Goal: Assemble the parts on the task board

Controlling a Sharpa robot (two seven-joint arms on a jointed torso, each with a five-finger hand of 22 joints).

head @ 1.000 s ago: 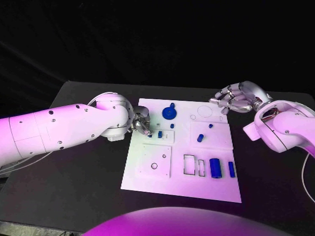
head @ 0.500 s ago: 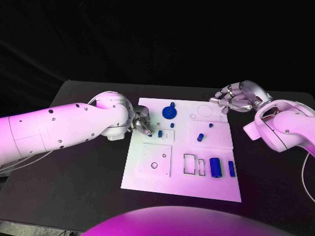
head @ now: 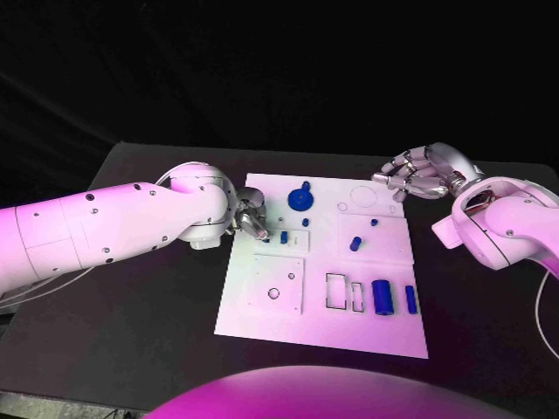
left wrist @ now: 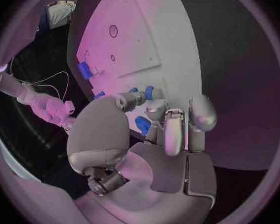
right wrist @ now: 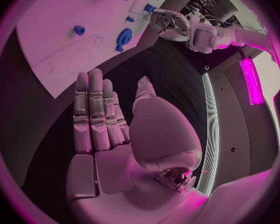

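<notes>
The white task board (head: 320, 330) lies mid-table. On it are a blue gear (head: 301, 200), a small blue peg (head: 284, 236), four more small blue parts (head: 356, 244) and a blue cylinder (head: 383, 297) with a slim piece (head: 410, 299) beside it. My left hand (head: 250, 220) hovers at the board's left edge, fingers curled in. Its thumb and a fingertip (left wrist: 159, 108) meet at the peg (left wrist: 150, 92); whether they grip it is unclear. My right hand (head: 418, 175) floats off the board's far right corner, fingers apart, holding nothing (right wrist: 99, 114).
A raised square plate (head: 277, 284) with a round hole sits on the board's near left, with rectangular slots (head: 344, 292) to its right. Black table (head: 128, 332) surrounds the board. The right wrist view shows the board (right wrist: 59, 15) and my left hand (right wrist: 171, 22).
</notes>
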